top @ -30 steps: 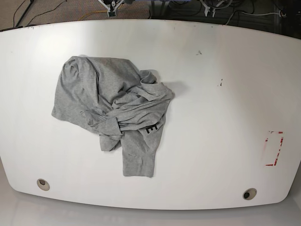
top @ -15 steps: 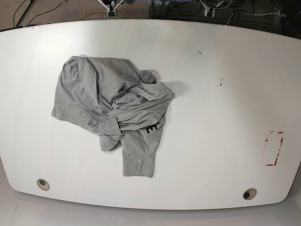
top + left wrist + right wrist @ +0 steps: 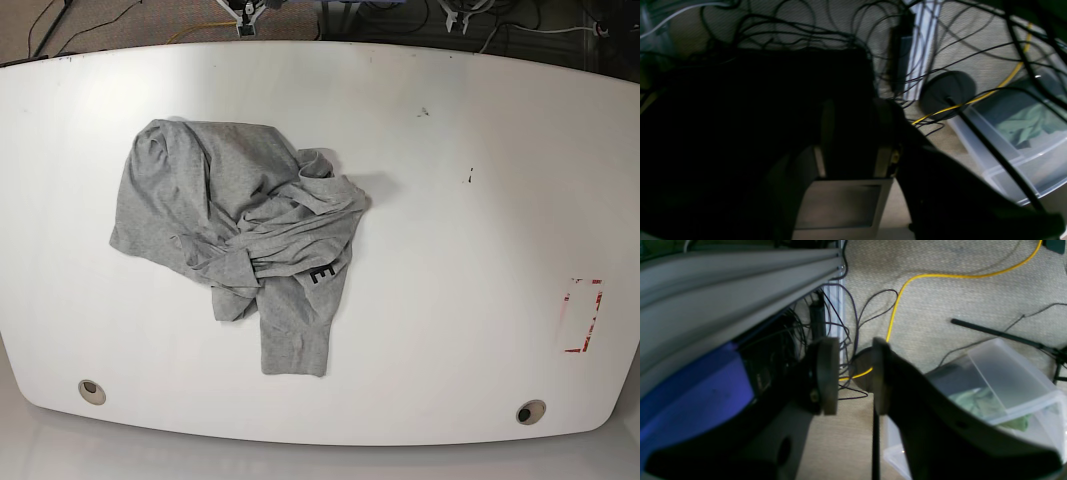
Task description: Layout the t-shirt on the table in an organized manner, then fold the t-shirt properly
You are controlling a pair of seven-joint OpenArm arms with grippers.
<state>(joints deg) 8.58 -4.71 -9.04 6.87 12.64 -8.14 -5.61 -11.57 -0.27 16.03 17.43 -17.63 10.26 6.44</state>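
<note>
The grey t-shirt (image 3: 240, 230) lies crumpled in a heap on the left half of the white table (image 3: 450, 250), with one part trailing toward the front edge. A single black letter (image 3: 321, 272) shows among the folds. Neither arm is over the table. In the left wrist view my left gripper (image 3: 855, 133) hangs above the floor in deep shadow, its fingers apart with nothing between them. In the right wrist view my right gripper (image 3: 851, 373) also hangs over the carpet beside a metal frame, its jaws open and empty.
Two round grommet holes (image 3: 91, 391) (image 3: 530, 411) sit near the table's front edge. A red-lined mark (image 3: 582, 315) is at the right, with small dark scuffs (image 3: 467, 177) nearby. On the floor are a clear plastic bin (image 3: 1007, 390), a yellow cable (image 3: 897, 303) and tangled black wires.
The t-shirt lies just as before. Small white parts beyond the table's far edge have shifted slightly.
</note>
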